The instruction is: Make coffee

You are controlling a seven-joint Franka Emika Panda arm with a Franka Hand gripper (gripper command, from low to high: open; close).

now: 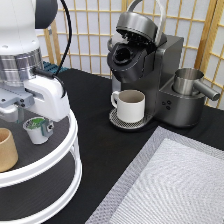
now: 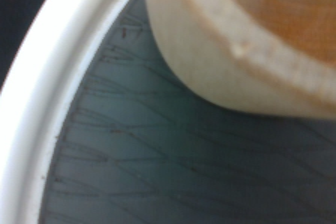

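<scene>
Coffee pod (image 1: 36,129) is sitting upright on the round rack's (image 1: 70,150) upper shelf, beside the tan cup (image 1: 7,149). Gripper (image 1: 31,116) is hovering directly above the pod; grip state cannot be told. Nothing visibly held. Coffee machine (image 1: 150,75) is standing open, mug (image 1: 131,105) beneath.

Green-and-white foil on white pod (image 1: 36,129)
</scene>
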